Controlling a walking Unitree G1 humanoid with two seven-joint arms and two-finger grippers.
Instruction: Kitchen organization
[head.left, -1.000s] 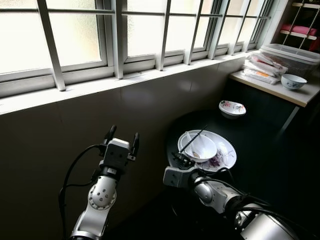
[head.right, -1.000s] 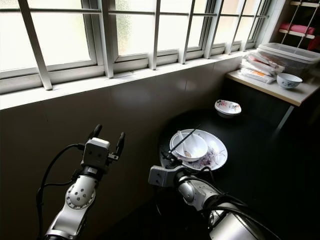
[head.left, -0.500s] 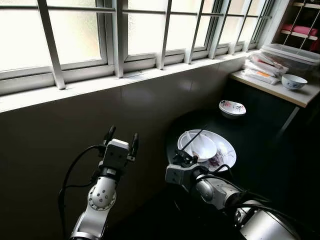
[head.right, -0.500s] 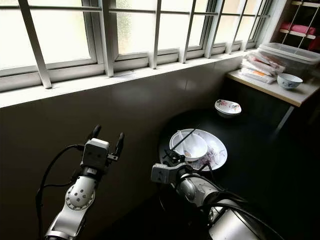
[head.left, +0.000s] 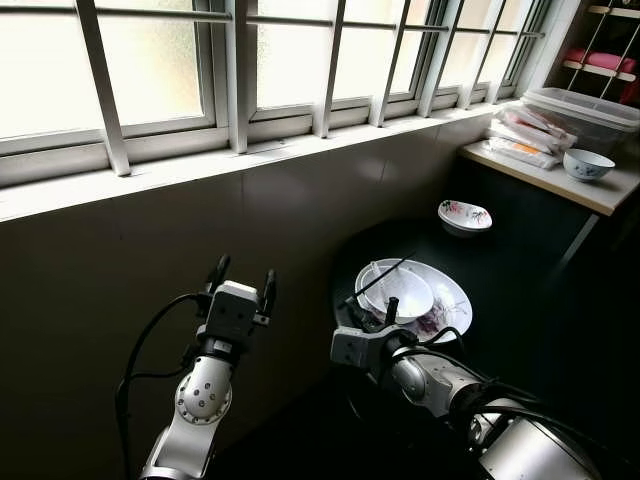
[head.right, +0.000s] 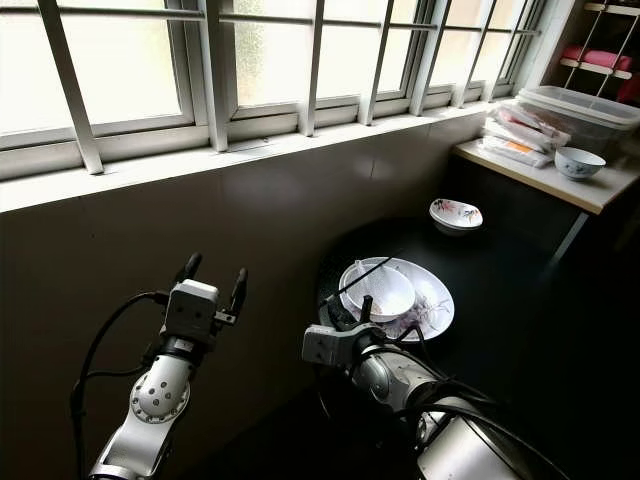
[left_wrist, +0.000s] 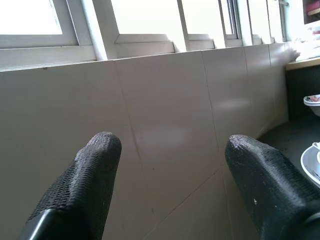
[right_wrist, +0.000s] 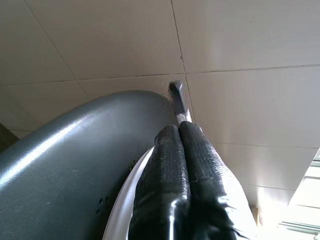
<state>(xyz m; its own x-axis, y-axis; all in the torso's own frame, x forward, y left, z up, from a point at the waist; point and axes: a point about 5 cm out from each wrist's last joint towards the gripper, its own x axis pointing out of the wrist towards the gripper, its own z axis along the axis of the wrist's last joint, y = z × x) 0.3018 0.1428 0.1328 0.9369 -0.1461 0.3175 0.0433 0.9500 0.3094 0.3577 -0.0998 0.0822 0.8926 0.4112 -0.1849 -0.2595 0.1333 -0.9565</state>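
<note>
On the round dark table (head.left: 520, 270) lies a white plate (head.left: 452, 300) with a white bowl (head.left: 402, 292) on it. Dark chopsticks (head.left: 385, 275) and a spoon rest in the bowl. My right gripper (head.left: 368, 312) is at the plate's near left rim. Its fingers (right_wrist: 172, 155) are pressed shut over the white rim. A dark chopstick end (right_wrist: 176, 96) pokes out just past the tips; I cannot tell whether it is pinched. My left gripper (head.left: 240, 280) is held up facing the tiled wall, open and holding nothing (left_wrist: 170, 150).
A small patterned bowl (head.left: 464, 215) sits at the table's far side. At the right, a pale counter (head.left: 600, 192) carries a blue-and-white bowl (head.left: 587, 163), packets (head.left: 525, 135) and a clear lidded box (head.left: 585, 110). A window sill (head.left: 200, 170) runs above the wall.
My right gripper has edged forward and up to the plate's near rim. The left arm has barely moved.
</note>
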